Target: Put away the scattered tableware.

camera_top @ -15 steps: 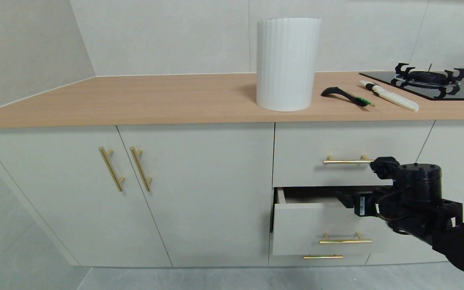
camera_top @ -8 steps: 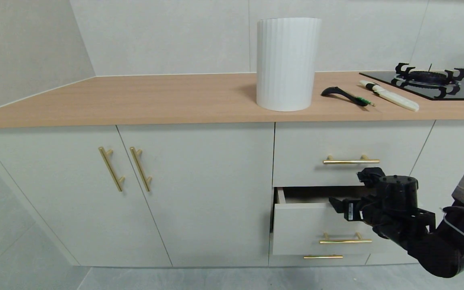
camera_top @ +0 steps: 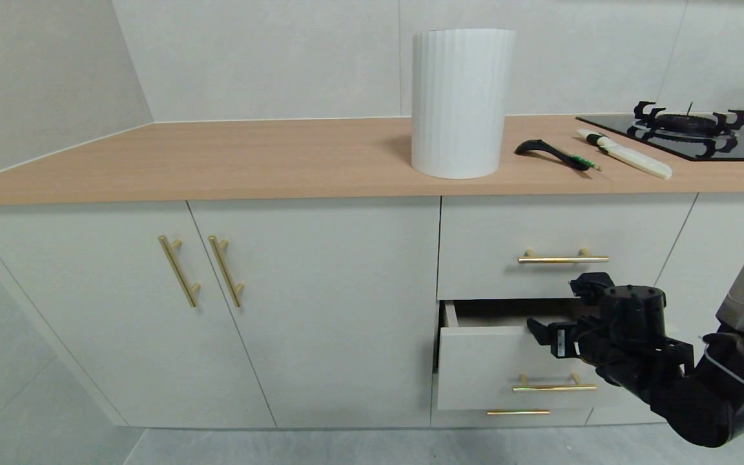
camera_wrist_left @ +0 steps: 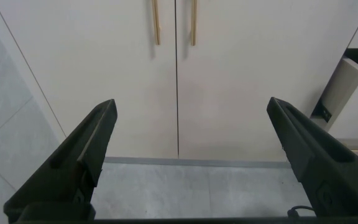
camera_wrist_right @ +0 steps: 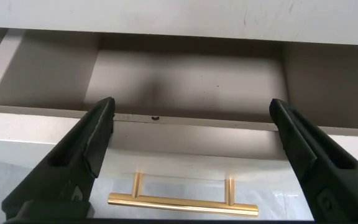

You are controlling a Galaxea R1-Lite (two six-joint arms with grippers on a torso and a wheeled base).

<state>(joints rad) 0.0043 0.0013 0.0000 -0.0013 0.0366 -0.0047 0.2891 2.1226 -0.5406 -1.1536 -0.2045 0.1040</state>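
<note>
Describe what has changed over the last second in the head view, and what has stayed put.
The open right gripper moved left and slightly down, from beside the upper drawer's handle to the front of the pulled-out drawer, holding nothing. The drawer, the white ribbed container, the black utensil and the white knife stayed put.

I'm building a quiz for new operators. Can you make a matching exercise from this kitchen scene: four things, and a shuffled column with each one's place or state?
1. tall white ribbed container
2. black-handled utensil
3. pale middle drawer with brass handle
4. right gripper

a. open, facing the drawer opening
b. lying flat on the wooden countertop
c. standing upright on the countertop
d. pulled partly open

Pairs: 1-c, 2-b, 3-d, 4-a
</note>
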